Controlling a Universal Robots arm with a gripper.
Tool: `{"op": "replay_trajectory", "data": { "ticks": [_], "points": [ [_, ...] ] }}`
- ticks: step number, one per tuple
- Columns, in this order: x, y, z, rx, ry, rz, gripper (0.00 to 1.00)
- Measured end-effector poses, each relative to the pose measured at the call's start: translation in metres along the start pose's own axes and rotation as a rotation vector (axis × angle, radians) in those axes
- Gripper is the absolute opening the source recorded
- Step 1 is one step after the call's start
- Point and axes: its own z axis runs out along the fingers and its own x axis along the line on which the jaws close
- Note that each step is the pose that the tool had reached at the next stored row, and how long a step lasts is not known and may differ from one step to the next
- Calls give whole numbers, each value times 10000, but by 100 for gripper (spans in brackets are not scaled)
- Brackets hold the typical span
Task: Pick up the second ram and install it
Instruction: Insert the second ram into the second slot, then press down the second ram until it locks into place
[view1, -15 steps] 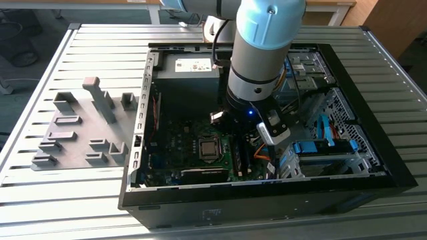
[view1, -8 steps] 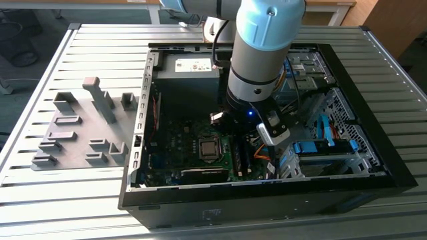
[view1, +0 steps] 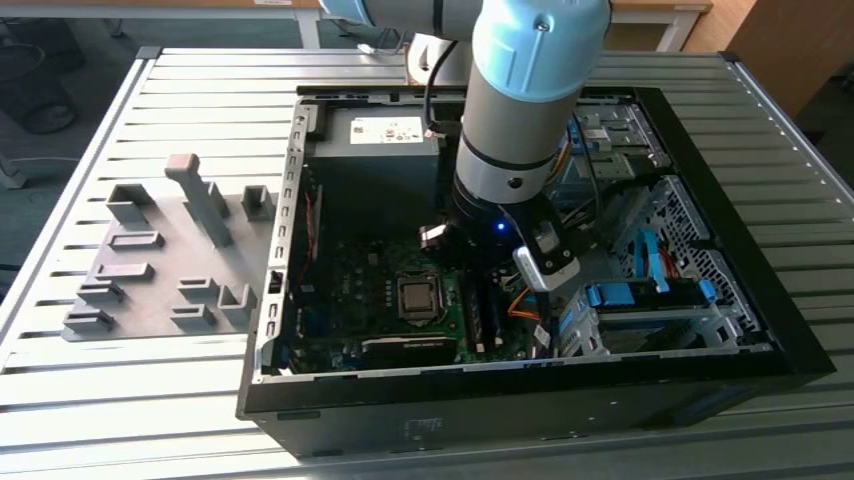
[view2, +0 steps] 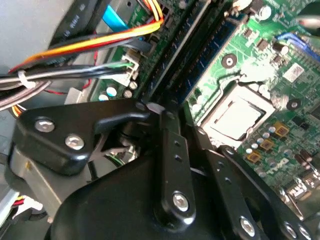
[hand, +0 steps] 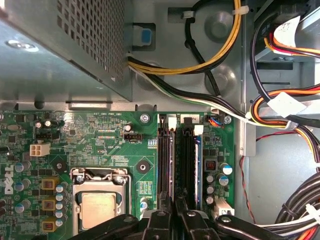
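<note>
Grey holder plate (view1: 160, 270), at the exterior view's left on the slatted bench (view1: 80, 400), is seen with its plastic blocks standing and no memory strip lying on it. To its right, an open computer case (view1: 284, 200) is laid flat, its motherboard (view1: 347, 300) and processor socket (view1: 419, 297) exposed. Further right, the arm (view1: 527, 90) is lowered into the case over the memory slots, with the drive cage (view1: 641, 295) at the exterior view's far right.

In both wrist views the gripper (hand: 176, 212) (view2: 155, 107) is placed at one end of the slot row. The second ram (hand: 196, 170) (view2: 220, 47), a thin blue strip, is seen standing on edge among the slots, just beside the line of the gripper. Whether the jaws are pressed together or pinching the strip cannot be told.

By this reading the pick-up is done and the strip has been brought to its slot. Full seating and latching cannot be confirmed from these pictures, so the pressing home is judged to be what may remain.

Room is tight. The slots are hemmed by the processor socket (hand: 97, 200) on one side and by a bundle of orange, yellow and black cables (hand: 280, 100) on the other, with the perforated power supply housing (hand: 60, 45) beyond the slot ends. Open room is judged to lie straight upward only, the case walls closing off the sides.
</note>
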Motion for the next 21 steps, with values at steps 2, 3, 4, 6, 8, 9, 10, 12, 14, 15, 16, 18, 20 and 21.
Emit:
{"op": "replay_trajectory", "data": {
  "ticks": [2, 3, 4, 6, 8, 9, 10, 12, 14, 15, 16, 18, 20, 21],
  "points": [
    [0, 0, 0, 0, -2, 0, 20],
    [0, 0, 0, 0, -2, 0, 27],
    [-1, 0, 0, 1, -2, 0, 27],
    [-1, 0, -15, 4, 0, -1, 27],
    [0, 0, -48, 2, 5, 0, 27],
    [0, 1, -70, 1, 7, 0, 27],
    [0, 1, -92, 1, 10, 0, 27],
    [1, 2, -130, 0, 19, 0, 27],
    [1, 3, -171, 3, 35, 0, 27],
    [2, 3, -188, 2, 46, 0, 27],
    [2, 3, -204, 3, 60, 0, 27],
    [1, 4, -235, 6, 100, 0, 27],
    [1, 4, -262, 7, 143, 1, 27],
    [1, 4, -270, 7, 159, 2, 27]
  ]
}}
